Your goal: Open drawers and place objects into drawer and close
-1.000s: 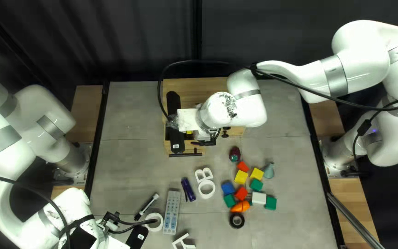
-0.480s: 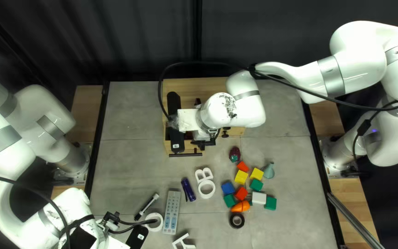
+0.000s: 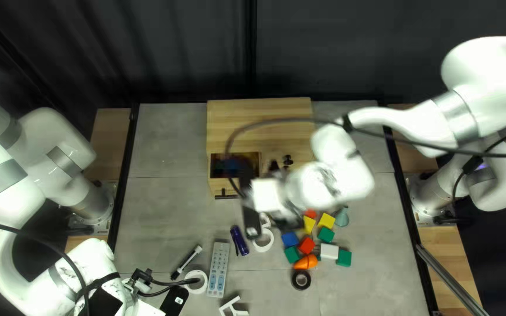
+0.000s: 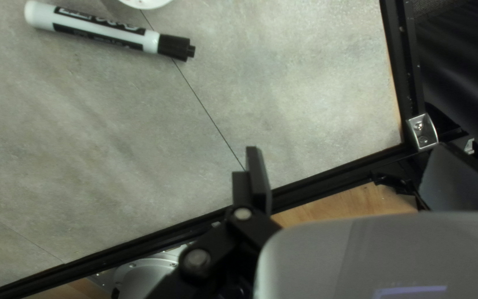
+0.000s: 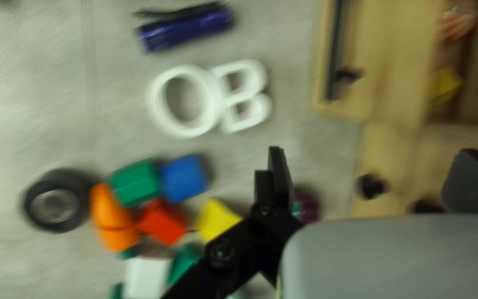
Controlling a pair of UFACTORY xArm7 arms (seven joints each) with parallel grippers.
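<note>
Holds left tool (image 4: 355,149) and right tool (image 5: 372,150) open and empty amid apparent loading of pale wooden drawer (image 3: 218,186), likely needing a right-arm grasp on bright yellow block (image 5: 217,220) next.

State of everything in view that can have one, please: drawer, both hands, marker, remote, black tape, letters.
Drawer: open, yellow block inside
Left hand: open, empty
Right hand: open, empty
Marker: capped, on its side
Remote: flat, buttons up
Black tape: flat
O: flat
B: flat
</note>
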